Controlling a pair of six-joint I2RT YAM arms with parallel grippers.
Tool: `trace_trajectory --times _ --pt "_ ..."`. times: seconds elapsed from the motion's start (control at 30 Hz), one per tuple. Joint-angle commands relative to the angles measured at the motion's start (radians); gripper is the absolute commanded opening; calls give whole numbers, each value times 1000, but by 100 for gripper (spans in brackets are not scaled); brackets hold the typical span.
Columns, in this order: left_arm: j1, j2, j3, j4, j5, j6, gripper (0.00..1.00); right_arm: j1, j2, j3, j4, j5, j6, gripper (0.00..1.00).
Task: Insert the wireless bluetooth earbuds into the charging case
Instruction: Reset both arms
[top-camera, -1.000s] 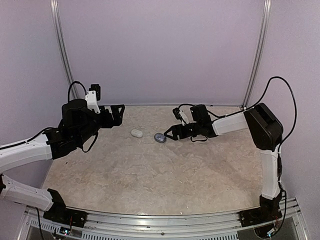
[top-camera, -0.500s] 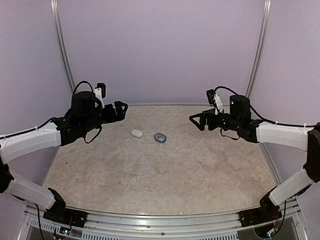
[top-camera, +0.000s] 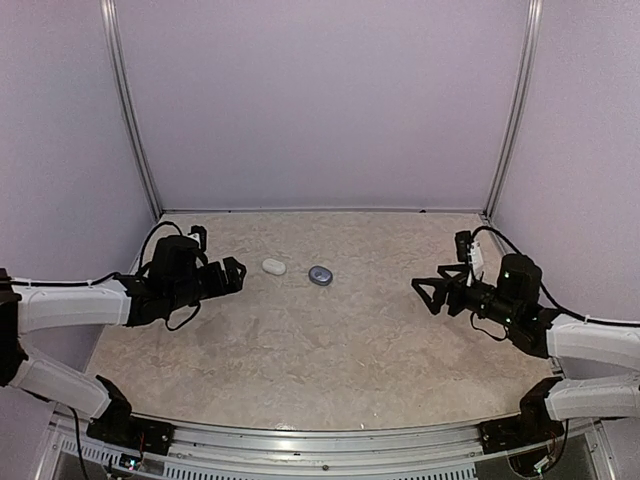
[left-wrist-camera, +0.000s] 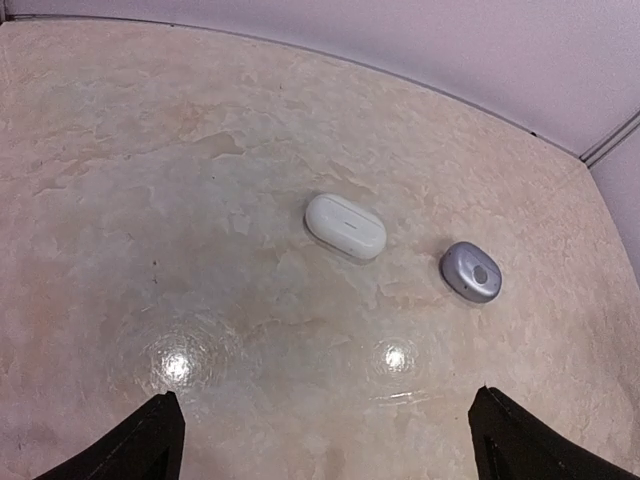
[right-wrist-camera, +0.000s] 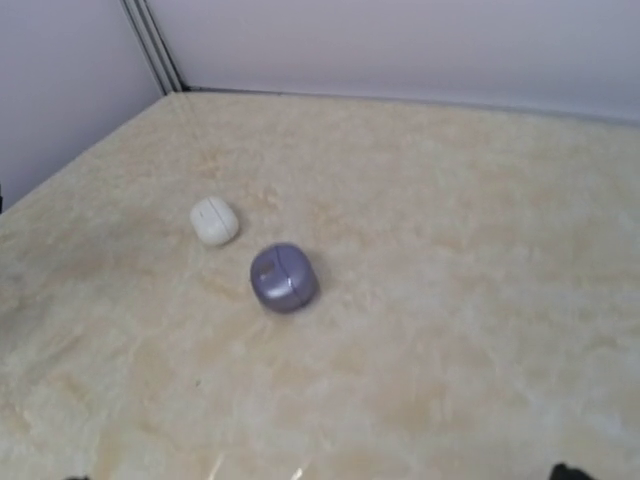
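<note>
Earbuds: none lie loose in any view. My reading is that they sit inside the two shut cases, but I cannot see in to confirm.

- Left tool (top-camera: 238, 275): jaws spread wide, holding nothing. It hangs low over the bench (top-camera: 330, 370), near the white case (top-camera: 273, 266) on that case's left-arm side.
- Right tool (top-camera: 425, 295): jaws also wide and empty, well apart from the white case on its right-arm side.
- Purple-grey case (top-camera: 320, 275): just beside the white case on its right-arm side, not touching it. The lid is down, and the right wrist view shows the seam.
- White case: lid down too, lying flat.

Judgement: the insertion looks finished, or nearly so, and the step in hand is standing clear.

To do it well:
- Keep both tools open and lifted, and sweep nothing past the white case, since these small cases would skid easily on the smooth bench.
- Check each seam for a flush close.
- If a lid sits proud, steady the base with one tool and press the lid gently with the other.
</note>
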Motion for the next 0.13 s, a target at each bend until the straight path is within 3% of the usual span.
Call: trace_trajectory --times 0.0,0.1 --pt "5 -24 -24 66 -35 -37 99 -5 -25 -58 108 20 36 99" --pt "6 -27 -20 66 -44 -39 99 -5 -22 -56 113 23 30 100"
